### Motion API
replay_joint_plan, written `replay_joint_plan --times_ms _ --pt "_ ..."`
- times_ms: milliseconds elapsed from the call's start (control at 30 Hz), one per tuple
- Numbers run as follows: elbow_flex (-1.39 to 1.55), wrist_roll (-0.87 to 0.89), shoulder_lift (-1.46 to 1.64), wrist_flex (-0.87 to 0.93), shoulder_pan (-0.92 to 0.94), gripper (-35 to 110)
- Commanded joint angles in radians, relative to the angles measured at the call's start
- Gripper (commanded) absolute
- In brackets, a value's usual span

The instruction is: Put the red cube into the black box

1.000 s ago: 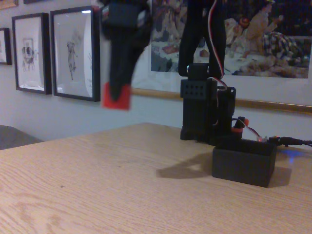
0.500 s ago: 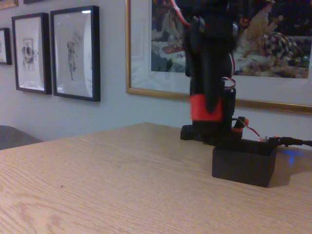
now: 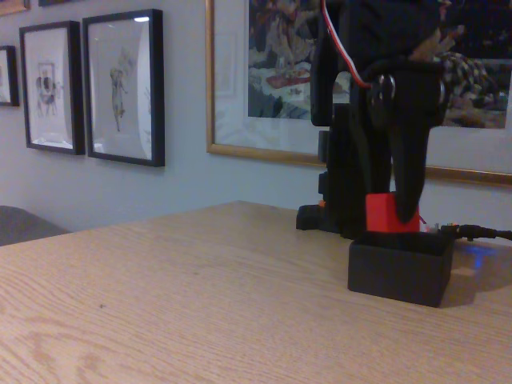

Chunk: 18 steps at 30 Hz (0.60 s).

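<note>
Fixed view, black gripper (image 3: 398, 214) pointing down, clamped on the red cube (image 3: 386, 213), cube held just above the open top of the black box (image 3: 398, 269), box resting on wooden table (image 3: 184, 296), framed pictures (image 3: 123, 86) on the wall behind

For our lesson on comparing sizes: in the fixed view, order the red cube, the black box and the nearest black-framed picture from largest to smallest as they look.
1. Black-framed picture
2. Black box
3. Red cube

The black arm stands at the right of the fixed view, its wrist bent so the end effector (image 3: 398, 216) points straight down. Its fingers (image 3: 410, 188) are clamped on a load (red-and-white wiring loops over the wrist housing).
</note>
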Motion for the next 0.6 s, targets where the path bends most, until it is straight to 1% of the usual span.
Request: replay_joint_plan --times_ms 0,200,567 --pt "0.049 -0.012 0.087 -0.021 0.017 -7" --pt "0.075 -0.040 0.109 -0.028 0.034 -9" --pt "0.071 -0.101 0.041 -0.048 0.083 -9"
